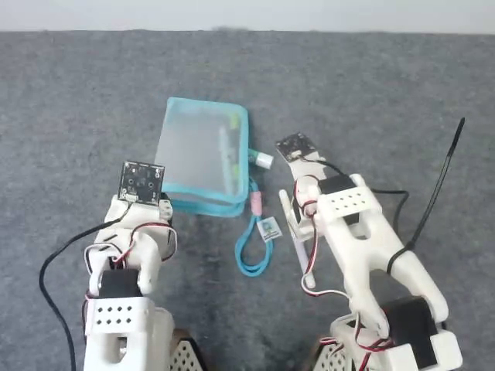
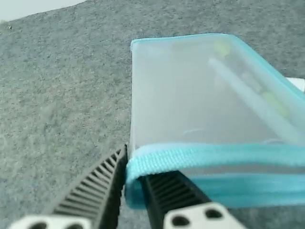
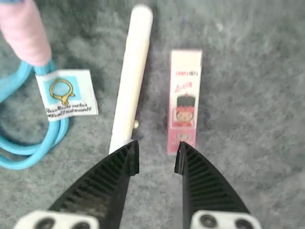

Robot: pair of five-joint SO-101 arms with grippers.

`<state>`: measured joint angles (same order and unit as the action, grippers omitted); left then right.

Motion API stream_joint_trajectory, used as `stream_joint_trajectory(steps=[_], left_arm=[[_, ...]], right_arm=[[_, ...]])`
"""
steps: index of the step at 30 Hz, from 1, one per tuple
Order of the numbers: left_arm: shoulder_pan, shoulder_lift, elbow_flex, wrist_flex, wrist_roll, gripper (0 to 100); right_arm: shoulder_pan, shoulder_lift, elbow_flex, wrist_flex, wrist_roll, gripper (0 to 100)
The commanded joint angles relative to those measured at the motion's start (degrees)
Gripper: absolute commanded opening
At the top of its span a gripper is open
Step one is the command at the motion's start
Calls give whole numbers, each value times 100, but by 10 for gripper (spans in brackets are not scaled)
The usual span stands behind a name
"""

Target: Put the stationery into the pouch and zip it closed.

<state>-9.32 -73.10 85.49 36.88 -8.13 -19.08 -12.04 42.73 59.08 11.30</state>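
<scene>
Pouch (image 1: pixel 197 147) lies flat mid-tabletop between the two arms. It is see-through with a teal edge, and some green-marked items (image 1: pixel 230 147) are already inside along the side facing the right arm. Can't tell if the zip is open. Left gripper (image 2: pixel 135 174) has its jaws clamped on the pouch's near teal corner, pinning it. White pen (image 3: pixel 132 81) and small pink box (image 3: pixel 185 95) lie loose on the grey tabletop (image 1: pixel 371 93), side by side and not touching, right under the right gripper (image 3: pixel 157 155). Its jaws are apart and empty, with one tip beside the pen's middle and the other at the box's near end, so they straddle the gap between the two. Step in hand looks like picking up the next loose item. To do it well, pick one target: shift sideways until the jaws bracket the pen alone, come down across the barrel away from its very end so it won't pivot, and close squarely. As the jaws sit now, they risk pushing both pieces or pinching neither. The box likely wants a separate grasp across its narrow sides. The teal strap (image 1: pixel 249 251) with its tag (image 3: pixel 66 93) loops just beside the pen, so stay clear of it to avoid dragging the pouch. The left clamp should hold firm for the insertion.
</scene>
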Motion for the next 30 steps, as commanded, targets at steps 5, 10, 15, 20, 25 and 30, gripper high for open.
stream_joint_trajectory(steps=[5,10,15,20,25,30], left_arm=[[-53,-105,-321,9,79,13],[-53,-105,-321,9,79,13],[-53,-105,-321,9,79,13],[-53,-105,-321,9,79,13],[-53,-105,-321,9,79,13],[-53,-105,-277,9,79,13]], right_arm=[[479,4,-141,-251,615,144],[453,4,-123,-242,624,144],[338,127,-70,-251,651,144],[189,743,-149,-426,782,144],[497,1130,-431,-462,774,135],[760,1174,-580,-497,413,7]])
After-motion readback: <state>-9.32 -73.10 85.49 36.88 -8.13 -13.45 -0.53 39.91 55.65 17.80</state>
